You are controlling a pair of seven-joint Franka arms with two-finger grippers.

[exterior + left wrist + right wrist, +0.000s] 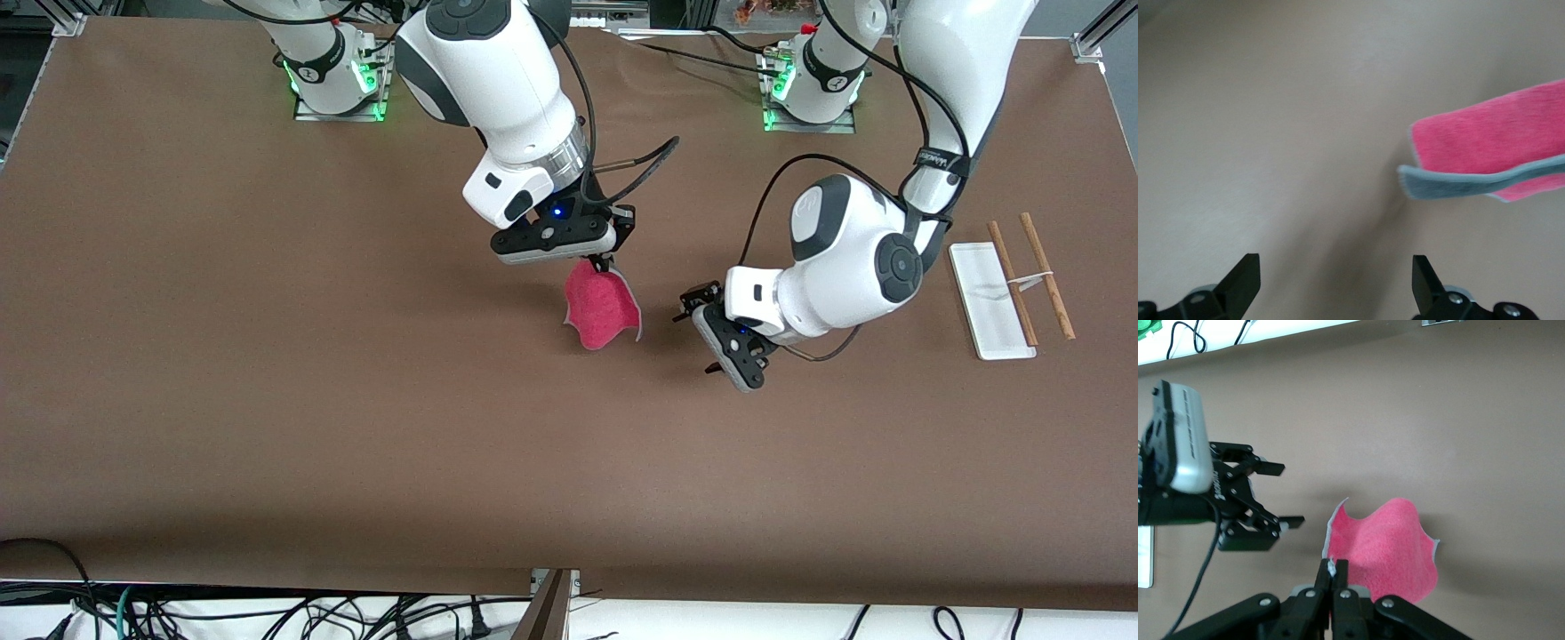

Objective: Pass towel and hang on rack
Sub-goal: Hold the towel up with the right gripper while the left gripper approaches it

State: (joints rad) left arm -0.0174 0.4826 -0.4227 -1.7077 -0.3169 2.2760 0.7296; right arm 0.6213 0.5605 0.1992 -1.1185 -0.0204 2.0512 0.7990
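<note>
The right gripper, jaws pinching the towel, dangles it over mid-worktop. At its three o'clock hovers the left gripper, jaws spread, nothing between them. The rack stands toward the left arm's end.

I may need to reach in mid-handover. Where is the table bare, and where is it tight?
Bare: the table nearer the camera than both tools, and the right arm's end. Tight: the gap between the hanging towel, pinched by the right tool, and the open left tool; also around the rack.
</note>
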